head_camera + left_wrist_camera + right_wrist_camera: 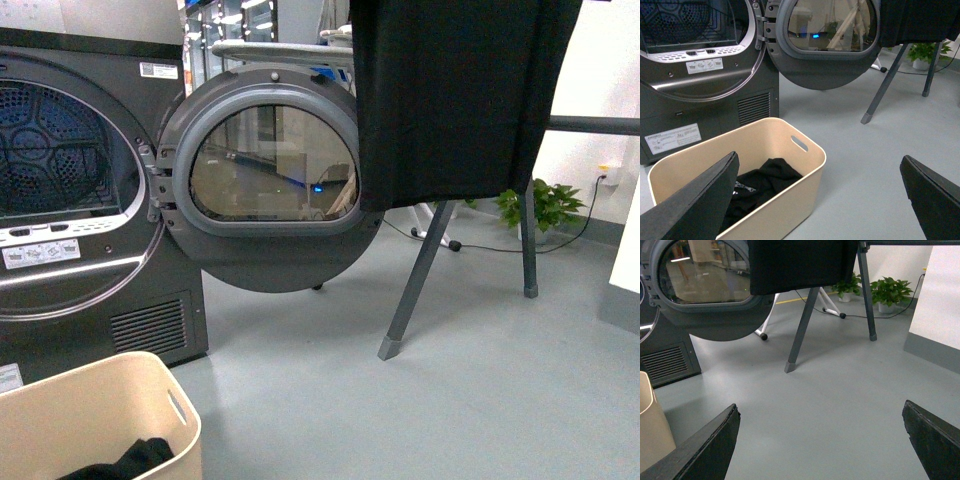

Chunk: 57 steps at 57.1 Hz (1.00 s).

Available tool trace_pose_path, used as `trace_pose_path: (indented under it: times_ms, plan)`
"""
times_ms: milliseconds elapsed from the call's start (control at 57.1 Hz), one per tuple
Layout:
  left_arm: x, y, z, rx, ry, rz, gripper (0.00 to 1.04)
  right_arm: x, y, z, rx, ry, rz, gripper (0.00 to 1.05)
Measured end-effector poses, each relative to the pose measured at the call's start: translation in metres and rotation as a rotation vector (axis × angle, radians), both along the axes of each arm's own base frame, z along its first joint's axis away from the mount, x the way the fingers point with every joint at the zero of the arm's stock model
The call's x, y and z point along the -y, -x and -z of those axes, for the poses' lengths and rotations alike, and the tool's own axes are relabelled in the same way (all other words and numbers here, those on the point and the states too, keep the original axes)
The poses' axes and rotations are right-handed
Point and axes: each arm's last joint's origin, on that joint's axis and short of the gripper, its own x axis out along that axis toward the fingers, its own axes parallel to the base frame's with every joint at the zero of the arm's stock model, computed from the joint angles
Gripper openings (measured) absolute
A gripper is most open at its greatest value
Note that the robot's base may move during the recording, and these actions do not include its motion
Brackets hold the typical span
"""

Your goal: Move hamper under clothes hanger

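The hamper sat lower left before the dryer, likely for unloading, well apart from the clothes hanger at right. The left gripper and right gripper gaped apart, empty.

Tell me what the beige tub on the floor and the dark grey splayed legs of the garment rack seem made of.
Beige rectangular tub: likely plastic, matte; smooth one-piece walls, rounded corners, moulded handle slot. Dark grey rack legs: probably painted metal; straight, thin, faint sheen, capped foot.
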Motion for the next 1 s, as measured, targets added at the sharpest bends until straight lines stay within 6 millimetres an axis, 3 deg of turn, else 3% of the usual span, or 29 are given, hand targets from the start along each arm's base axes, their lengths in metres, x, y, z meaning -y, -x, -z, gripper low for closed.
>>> trace_pose_path:
  times_ms: [999]
  plan:
    - [0.0000, 0.0000, 0.0000, 0.000, 0.000, 0.000, 0.98, 0.0000, 0.0000, 0.0000, 0.000, 0.000, 0.001, 0.97]
